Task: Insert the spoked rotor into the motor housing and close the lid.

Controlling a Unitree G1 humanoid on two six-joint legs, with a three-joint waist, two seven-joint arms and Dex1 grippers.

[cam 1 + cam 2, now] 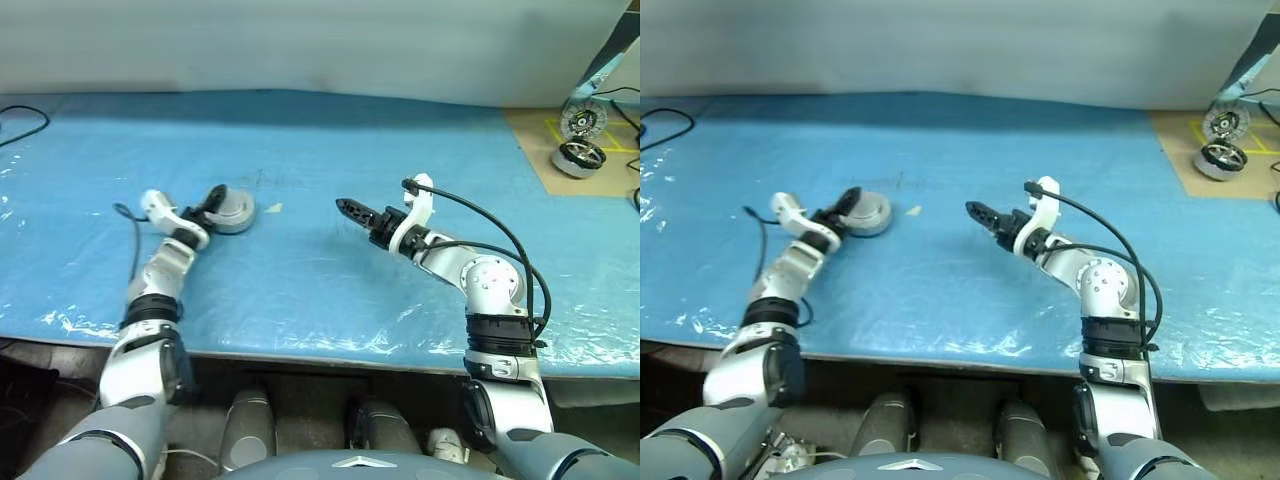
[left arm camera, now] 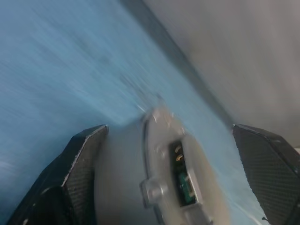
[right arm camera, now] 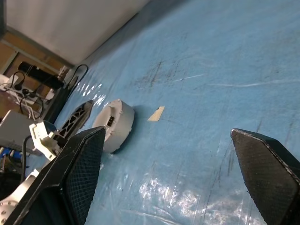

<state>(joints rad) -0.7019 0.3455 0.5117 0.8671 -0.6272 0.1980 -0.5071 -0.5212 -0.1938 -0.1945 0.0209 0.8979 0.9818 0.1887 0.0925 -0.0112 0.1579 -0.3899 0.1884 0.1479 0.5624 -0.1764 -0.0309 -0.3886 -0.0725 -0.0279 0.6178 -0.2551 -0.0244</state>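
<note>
Now we are holding our left gripper [image 1: 214, 199] low over the blue mat [image 1: 320, 150], its two black fingers [image 2: 79, 164] spread wide on either side of the housing [image 1: 233, 211]; from the wrist the housing is sitting between the fingers with a gap only on the right side, so we are gripping nothing. We are keeping our right gripper [image 1: 350, 208] above the middle of the mat, pointing toward the left one, its fingers [image 3: 267, 164] also standing wide apart and empty. Looking out from the left gripper, the housing is lying on the mat with its lid [image 1: 868, 205] on top, a round pale silver-grey body with a small connector slot in its top face. Just beside it, toward the right gripper, a small scrap of tape [image 1: 273, 208] is lying flat. Well apart, at the far right on a brown board [image 1: 540, 150], two more round wheel-like parts [image 1: 579, 158] are sitting near some cables.
</note>
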